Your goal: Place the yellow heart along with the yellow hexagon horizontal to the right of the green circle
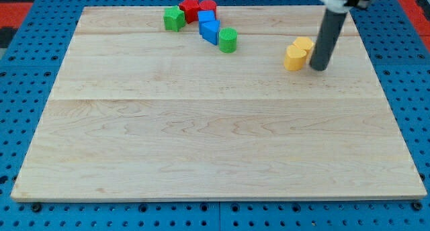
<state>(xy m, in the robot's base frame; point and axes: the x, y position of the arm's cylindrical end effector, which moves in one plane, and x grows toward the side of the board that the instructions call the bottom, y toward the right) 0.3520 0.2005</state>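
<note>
Two yellow blocks touch each other at the view's upper right: one (293, 57) lower left, the other (304, 44) upper right. The lower left one is the heart and the upper right one the hexagon. My tip (319, 68) rests on the board just right of them, close to or touching the pair. The green circle (228, 39) stands well to their left, near the view's top centre.
Left of the green circle lie a blue block (209, 31) and a smaller blue block (206, 17). Two red blocks (190, 8), (207, 6) and a green block (174, 19) sit by the board's top edge. The wooden board (215, 137) lies on a blue perforated table.
</note>
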